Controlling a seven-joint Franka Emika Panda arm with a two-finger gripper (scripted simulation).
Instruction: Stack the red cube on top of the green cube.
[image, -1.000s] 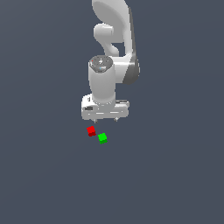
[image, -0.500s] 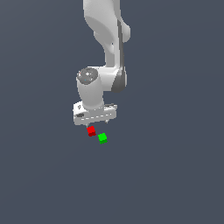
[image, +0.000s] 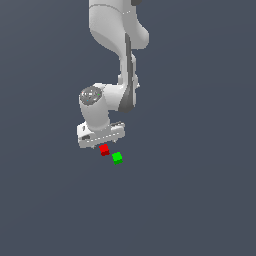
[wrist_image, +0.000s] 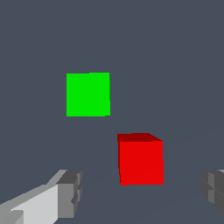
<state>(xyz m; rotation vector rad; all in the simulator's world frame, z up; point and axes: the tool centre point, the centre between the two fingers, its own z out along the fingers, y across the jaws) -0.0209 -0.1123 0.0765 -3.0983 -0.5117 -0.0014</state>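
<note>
Item one, the arm (image: 117, 45): on my screen a white Panda reaching down from the top of the exterior view, wrist bent low over a plain dark grey floor (image: 200, 200). Item two, the gripper (wrist_image: 140, 194): I see it spread wide, one grey fingertip (wrist_image: 70, 192) and its opposite (wrist_image: 214, 192) standing well apart, with nothing held between them. Item three, the red cube (wrist_image: 141, 159): resting on the floor, showing in the wrist view between the two fingertips and touching neither, about midway between them; in the exterior view it (image: 104, 149) sits just under the gripper's lower edge. Item four, the green cube (image: 117, 158): same size, on the floor just beside the red one toward the exterior view's right and slightly nearer the camera, a small gap between them, outside the span of the fingers.
</note>
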